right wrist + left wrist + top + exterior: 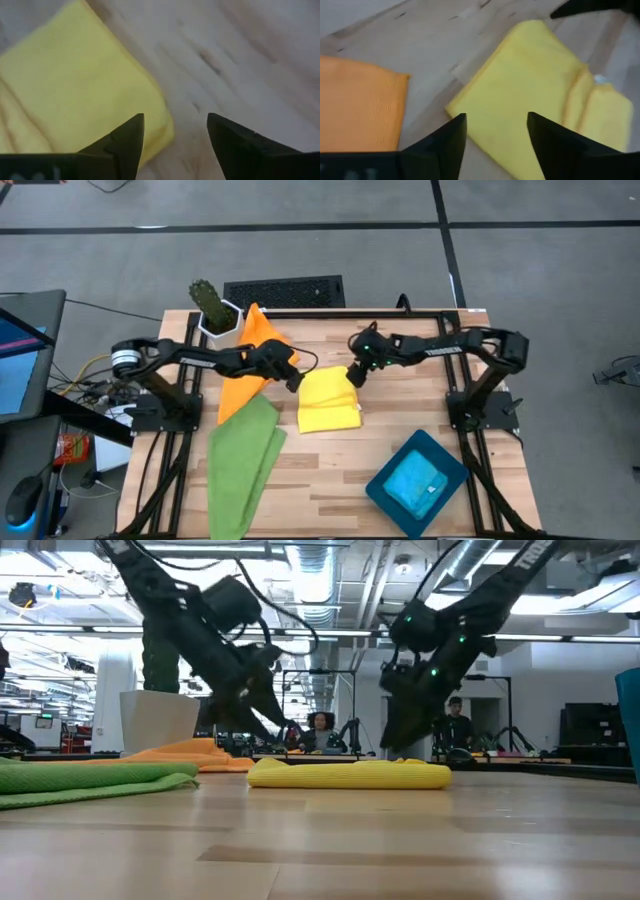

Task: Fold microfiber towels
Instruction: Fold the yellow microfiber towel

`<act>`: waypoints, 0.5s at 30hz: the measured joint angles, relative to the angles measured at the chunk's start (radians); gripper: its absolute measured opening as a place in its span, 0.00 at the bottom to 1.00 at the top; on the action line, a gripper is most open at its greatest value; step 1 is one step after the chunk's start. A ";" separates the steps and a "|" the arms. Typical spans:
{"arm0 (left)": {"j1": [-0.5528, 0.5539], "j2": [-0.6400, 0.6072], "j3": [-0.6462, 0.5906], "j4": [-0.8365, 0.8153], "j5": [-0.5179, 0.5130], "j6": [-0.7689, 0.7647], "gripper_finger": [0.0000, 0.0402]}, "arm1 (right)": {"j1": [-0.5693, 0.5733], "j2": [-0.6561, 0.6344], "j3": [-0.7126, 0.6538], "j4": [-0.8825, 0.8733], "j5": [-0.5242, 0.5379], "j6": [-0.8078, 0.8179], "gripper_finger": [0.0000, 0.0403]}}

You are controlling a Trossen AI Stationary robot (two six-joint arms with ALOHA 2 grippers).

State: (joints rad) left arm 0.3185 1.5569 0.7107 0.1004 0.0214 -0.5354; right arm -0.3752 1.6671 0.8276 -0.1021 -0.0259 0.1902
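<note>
Your 2 grippers hang over the far middle of the tabletop (330,470), both with fingers spread and holding nothing. The left gripper (293,381) sits just off the yellow towel's (328,401) far left corner. The right gripper (355,374) sits over its far right corner.

The yellow towel lies folded near the tabletop's centre, flat but thick, with one edge showing several layers. The orange towel (255,360) lies toward the far left edge beside a potted cactus (213,308), and the green towel (245,460) runs down to the near left edge. The light blue towel (415,484) sits folded in a dark tray (383,489) at the near right corner.

Here is what could go wrong:
- If you close on the yellow towel now, you may pinch only the top layer, and the fold would peel open.
- The 2 grippers are near each other, so an inward move risks a collision.
- Reaching for the orange towel could knock the cactus.
</note>
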 joint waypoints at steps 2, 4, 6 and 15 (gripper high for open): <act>0.005 0.036 0.006 0.028 0.024 0.000 0.54 | 0.000 0.044 0.020 -0.006 -0.012 -0.003 0.59; 0.004 0.067 0.020 0.036 0.042 0.000 0.54 | 0.002 0.073 0.028 -0.020 -0.026 -0.004 0.57; 0.001 0.090 0.021 0.031 0.045 0.008 0.55 | 0.008 0.090 0.030 -0.028 -0.031 0.002 0.56; 0.012 0.192 0.024 0.060 -0.038 -0.008 0.48 | 0.007 0.113 0.034 -0.032 -0.021 0.019 0.52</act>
State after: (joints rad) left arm 0.3301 1.7486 0.7349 0.1604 -0.0168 -0.5433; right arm -0.3679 1.7798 0.8619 -0.1336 -0.0470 0.2092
